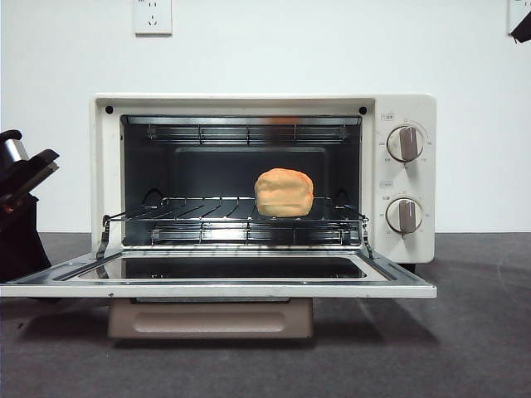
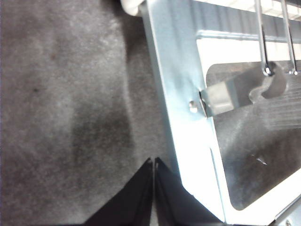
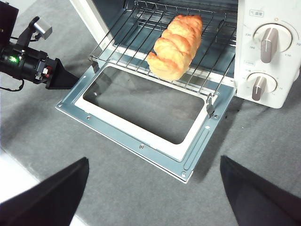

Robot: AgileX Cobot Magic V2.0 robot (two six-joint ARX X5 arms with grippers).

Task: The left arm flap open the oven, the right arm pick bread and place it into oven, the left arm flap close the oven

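Front view: toaster oven [image 1: 398,108] on dark grey tabletop [image 1: 465,348], door [image 1: 216,286] flapped fully down, lying flat toward camera. No brand name readable in any view; small grey labels above each knob + dial numerals too small to read. Two grey knobs [image 1: 406,143] on rt panel, both pointers upright. Bread [image 1: 284,192] sits on wire rack [image 1: 207,211] inside cavity, rt of centre, nothing touching it. Beige bar handle [image 1: 211,319] hangs under door edge. White wall socket [image 1: 153,16] on wall above oven.

Right wrist view adds: bread is elongated, lumpy, golden, lying lengthwise front-to-back on rack (front view shows only its round end). Door's glass pane + blue-grey metal frame seen from above; rack hooked to door arms. Right gripper [image 3: 150,188] well apart from oven, above table in front of door, jaws spread wide, holding nothing. In front view, only a black tip at top rt corner, prob. this arm.

Left gripper [image 2: 154,162]: left wrist view shows jaws pressed together, tips at side edge of door frame, nothing between them; contact w/ frame — cannot tell. Right wrist view shows it beside door's left edge, low over table. Front view: left arm [image 1: 21,207] dark at left edge, beside oven.
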